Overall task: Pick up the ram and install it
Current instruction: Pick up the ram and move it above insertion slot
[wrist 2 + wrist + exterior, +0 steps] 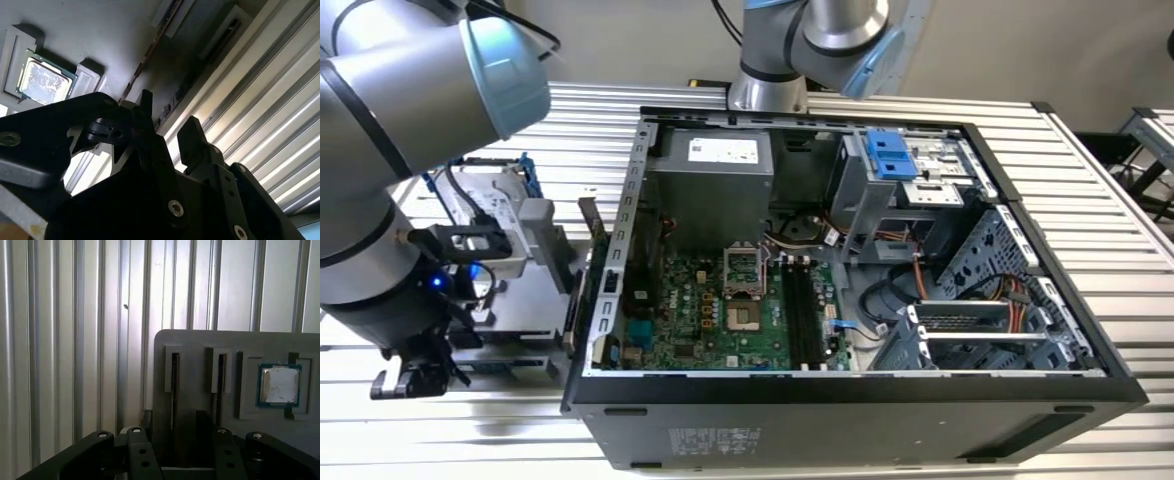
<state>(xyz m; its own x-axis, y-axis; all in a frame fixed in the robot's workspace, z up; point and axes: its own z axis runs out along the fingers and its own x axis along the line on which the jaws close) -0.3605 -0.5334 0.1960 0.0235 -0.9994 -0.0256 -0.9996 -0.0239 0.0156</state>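
Note:
Two ram sticks stand on edge in slots of a grey holder plate (195, 347); in the first wrist view they are thin dark lines, the nearer ram (175, 385) and a second one (218, 385). The second wrist view catches the ram's (155, 42) thin edge running away from the fingers. My gripper (176, 432) (167, 117) hovers just above the plate, open, with its black fingers (137, 450) on either side of the nearer stick's line and nothing held. In the exterior view the gripper (407, 378) hangs low at the exterior view's left, outside the open computer case (607, 300).
A square silver processor chip (280, 385) (42, 80) sits in a pocket of the same plate. Inside the case, the motherboard's long dark memory slots (803, 320) lie beside the processor socket (740, 275). Cables and a drive cage (907, 165) fill the case's other side. The table is ribbed metal (60, 340).

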